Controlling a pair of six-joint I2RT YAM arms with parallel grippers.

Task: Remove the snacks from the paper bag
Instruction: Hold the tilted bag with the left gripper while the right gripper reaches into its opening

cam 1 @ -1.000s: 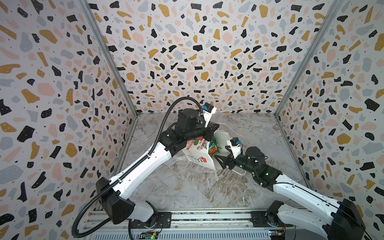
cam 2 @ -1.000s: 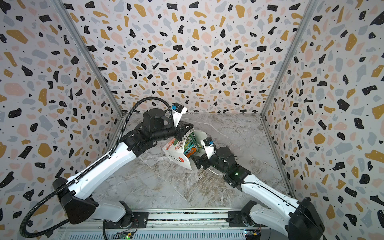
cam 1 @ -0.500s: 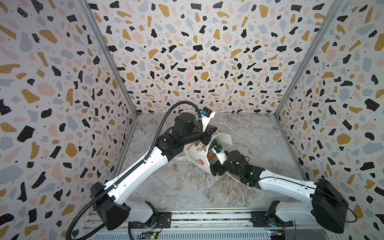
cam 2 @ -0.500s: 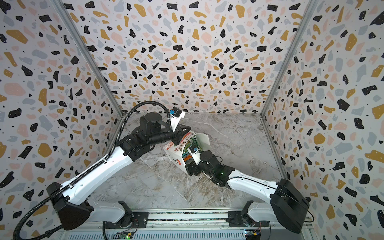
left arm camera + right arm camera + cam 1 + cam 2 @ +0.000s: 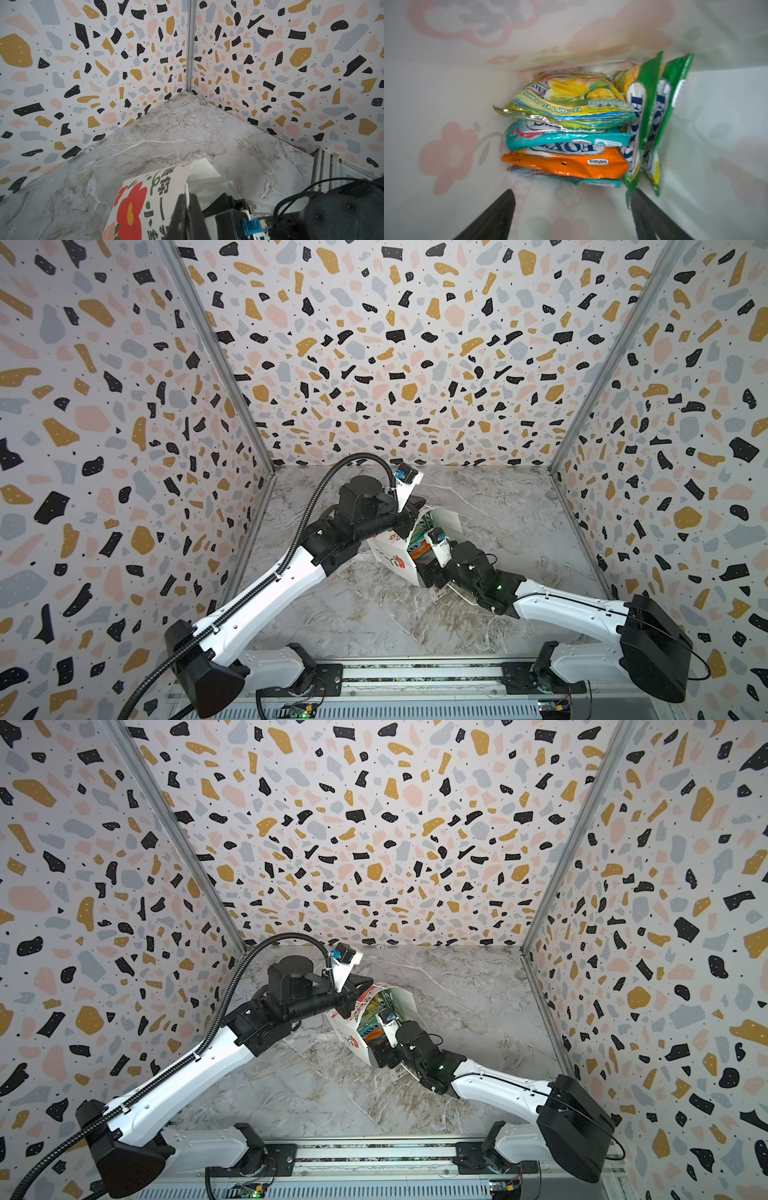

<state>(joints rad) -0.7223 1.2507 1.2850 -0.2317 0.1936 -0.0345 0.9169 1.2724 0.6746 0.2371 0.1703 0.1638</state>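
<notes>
While all the snacks (image 5: 566,128) sit deep inside the tipped paper bag (image 5: 145,197), none is out yet. The left gripper (image 5: 187,197) pinches the bag's top edge. The right gripper (image 5: 572,193) reaches inside, wide open, holding nothing.

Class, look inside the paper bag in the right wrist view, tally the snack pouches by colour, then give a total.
Yellow-green pouch: 1
Teal pouch: 1
Orange pouch: 1
Green pouches, upright: 2
Total: 5, all in the paper bag; a teal edge under the orange one may be a sixth.
</notes>
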